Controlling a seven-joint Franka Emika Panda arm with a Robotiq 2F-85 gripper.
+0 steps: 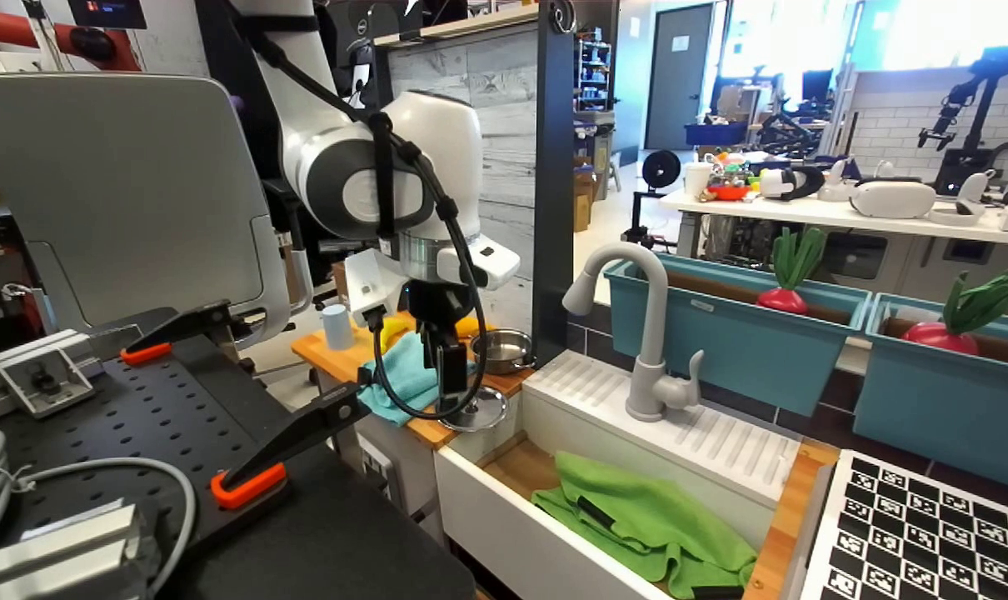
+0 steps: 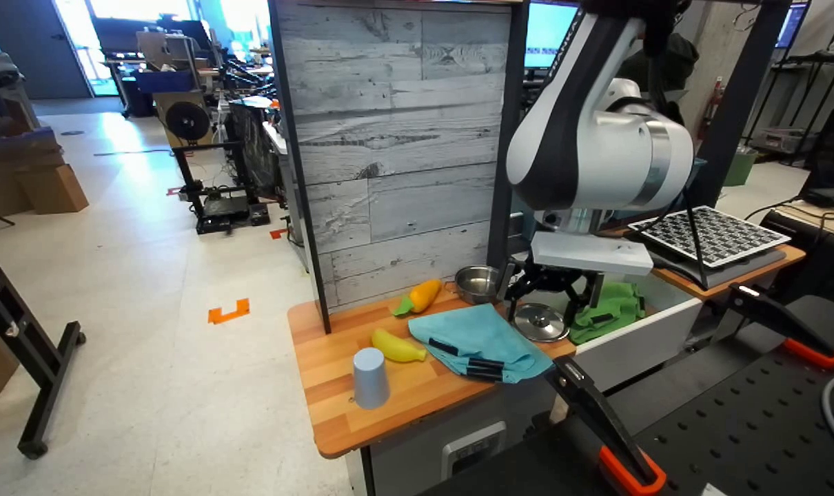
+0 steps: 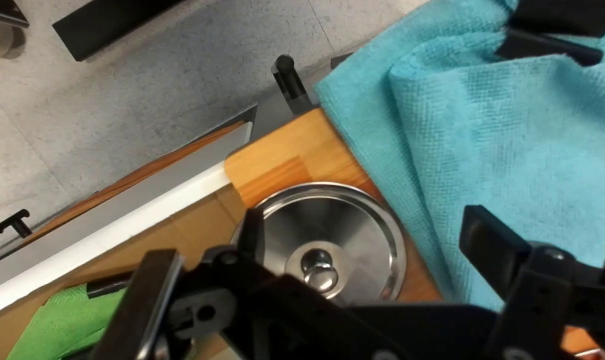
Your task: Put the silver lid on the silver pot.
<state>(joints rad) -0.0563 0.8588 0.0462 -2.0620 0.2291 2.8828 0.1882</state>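
The gripper (image 3: 370,232), fingers (image 3: 490,245) spread wide, hung above the silver lid (image 3: 350,217), lying knob-up across the wooden counter's (image 2: 331,406) edge beside the sink (image 1: 504,512), the silver pot (image 2: 477,285) standing near the corner by the panel (image 2: 403,138).

Lid (image 3: 332,225) sits at counter (image 2: 420,393) edge, between cloth (image 2: 482,337) and sink (image 1: 496,517). As I face the panel (image 2: 400,151), pot (image 2: 477,284) stands behind lid; banana (image 2: 396,346) lies left of cloth; cup (image 2: 371,379) stands before banana.

Wrist view close, facing down, both exterior views farther, seemingly raised, all sharing lid (image 3: 332,232)
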